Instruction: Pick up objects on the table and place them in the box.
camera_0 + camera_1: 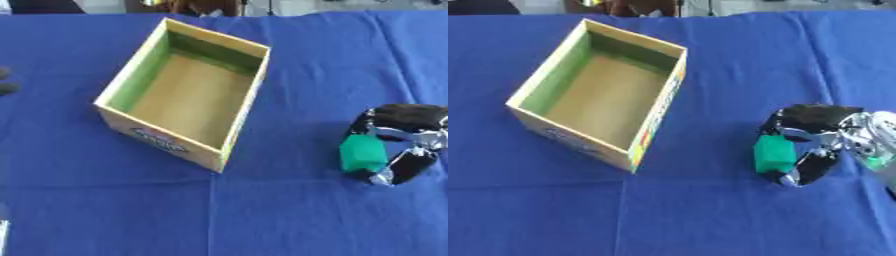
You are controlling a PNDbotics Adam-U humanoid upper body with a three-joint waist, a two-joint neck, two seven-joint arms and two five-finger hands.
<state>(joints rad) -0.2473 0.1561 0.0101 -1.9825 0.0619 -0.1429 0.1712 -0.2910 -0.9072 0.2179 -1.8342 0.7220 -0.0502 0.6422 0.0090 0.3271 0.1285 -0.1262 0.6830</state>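
Note:
A green block-like object (360, 154) is at the right of the blue table, and my right hand (404, 135) is curled round it, fingers above and thumb below. The open cardboard box (129, 80) stands left of centre, yellow outside with a green inner wall, and nothing shows inside it. The hand and the green object sit well to the right of the box, level with its near corner. Dark fingertips (5, 81) at the left edge look like my left hand; too little of them shows to tell their pose.
A blue cloth (710, 200) with fold creases covers the whole table. Dark shapes and furniture legs (206, 6) line the far edge beyond the cloth.

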